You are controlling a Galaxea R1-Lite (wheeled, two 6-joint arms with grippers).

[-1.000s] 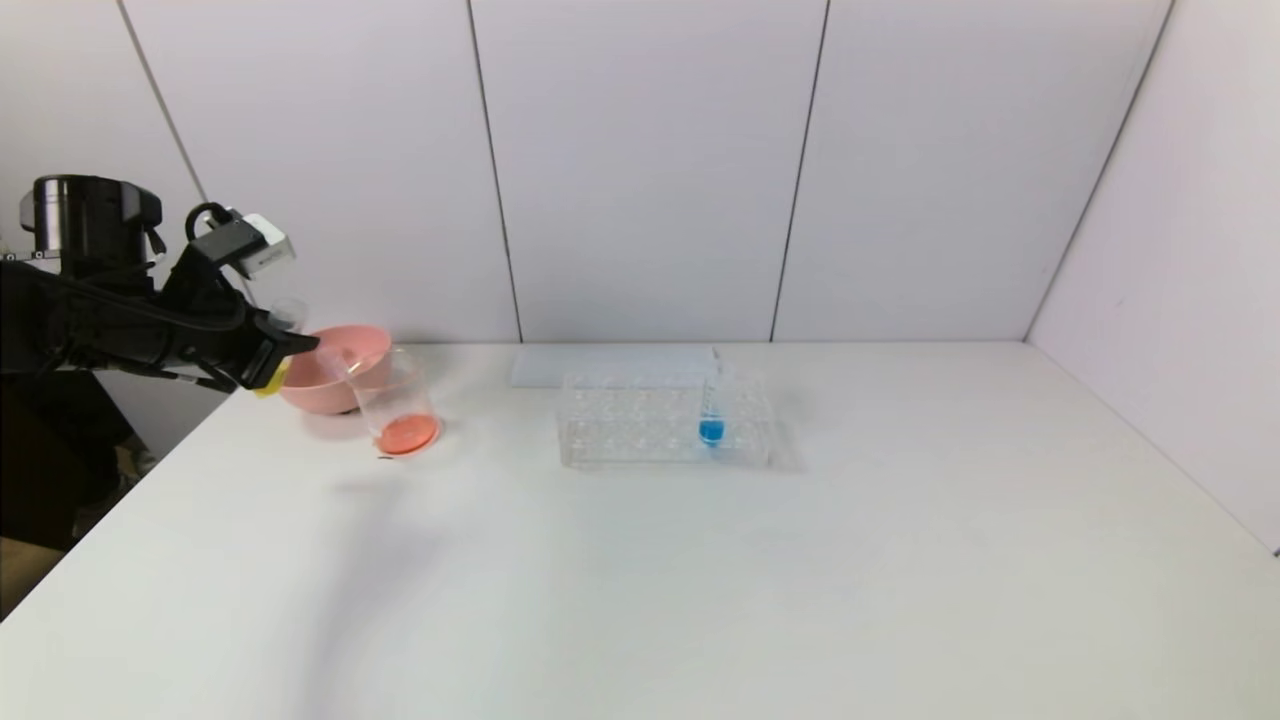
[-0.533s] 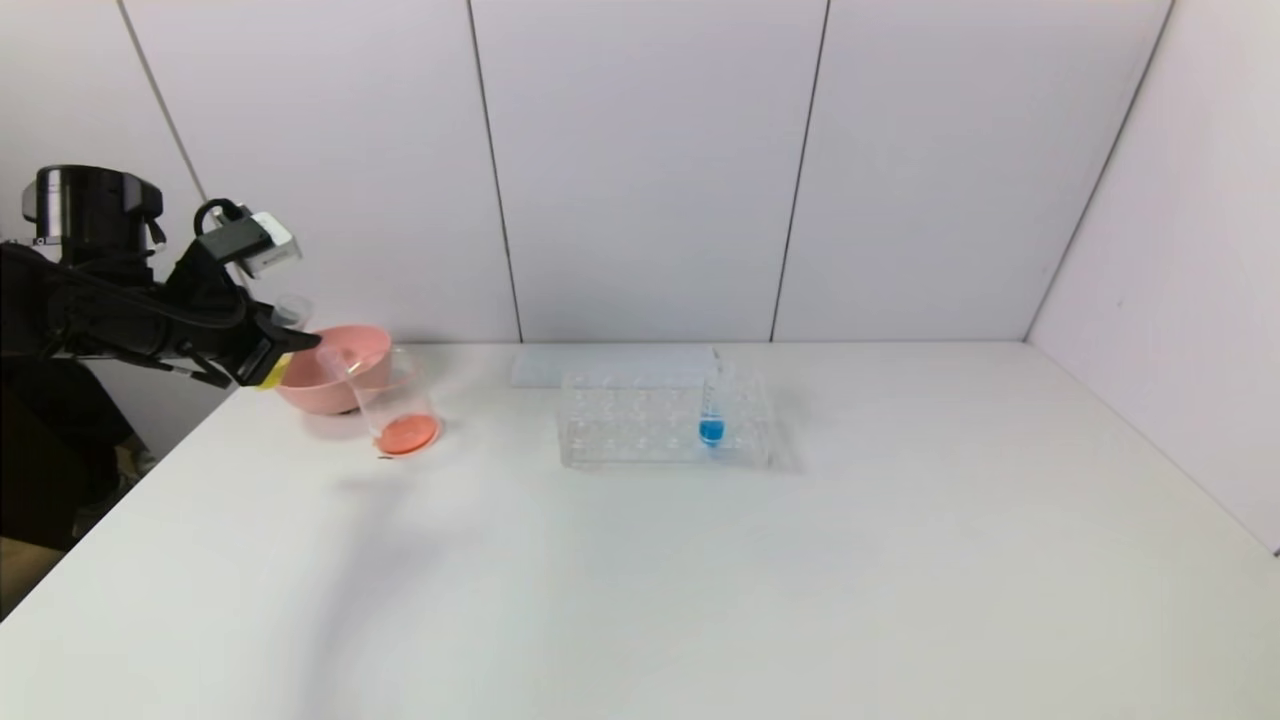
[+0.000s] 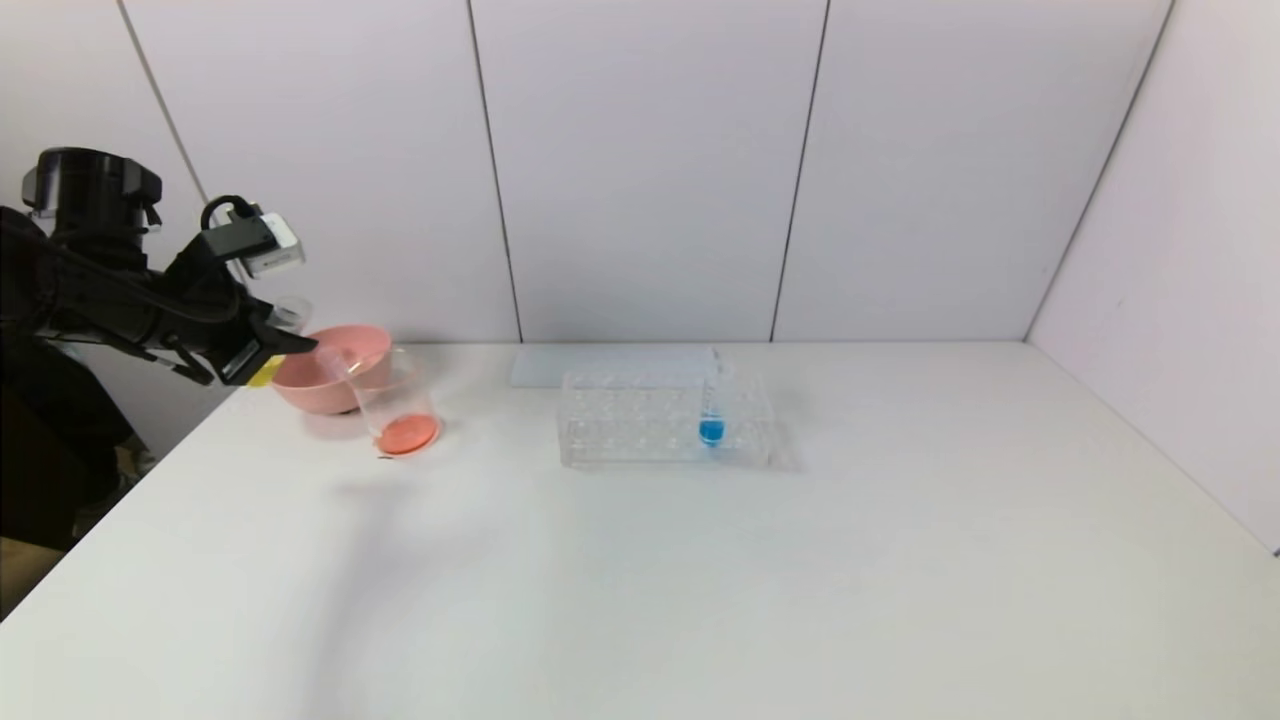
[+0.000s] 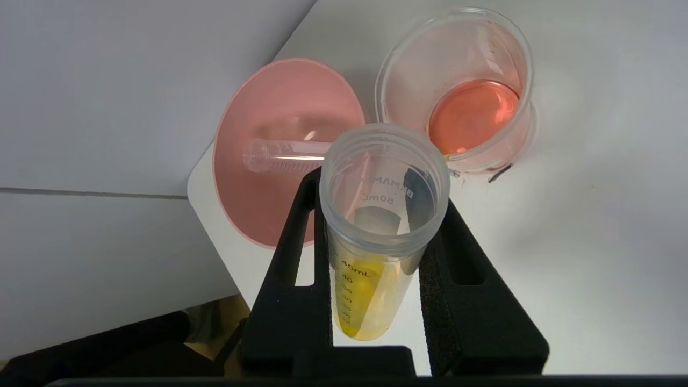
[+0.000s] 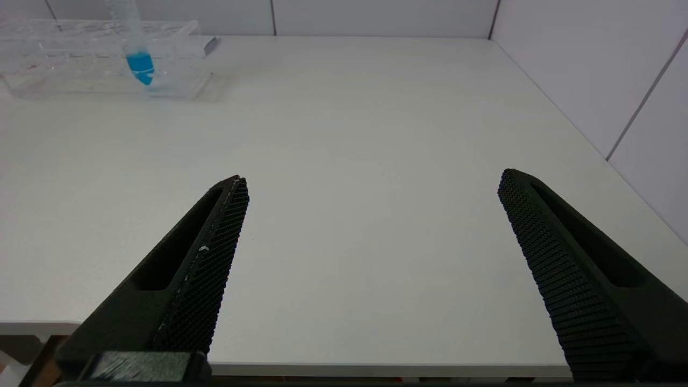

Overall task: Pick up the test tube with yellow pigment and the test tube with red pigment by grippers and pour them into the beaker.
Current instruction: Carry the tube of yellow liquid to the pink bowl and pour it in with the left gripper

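Note:
My left gripper (image 3: 288, 343) is shut on the test tube with yellow pigment (image 4: 371, 269). It hangs over the table's far left corner, beside the pink bowl. The tube lies tilted between the fingers (image 4: 290, 258), and its open mouth points toward the beaker (image 3: 400, 405). Yellow liquid sits in its lower end. The beaker (image 4: 467, 97) stands on the table and holds a layer of red-orange liquid. An empty clear tube (image 4: 285, 156) lies on its side in the bowl. No tube holding red pigment shows. My right gripper (image 5: 373, 177) is open over the table's near edge, with nothing in it.
The pink bowl (image 3: 345, 350) sits just behind and left of the beaker. A clear tube rack (image 3: 640, 425) stands mid-table with a tube of blue liquid (image 3: 711, 420) in it. A flat pale sheet (image 3: 600, 365) lies behind the rack. Walls close the back and right.
My left arm has turned slightly with the yellow tube, changing the tube's tilt a little. The beaker, bowl and rack have not moved.

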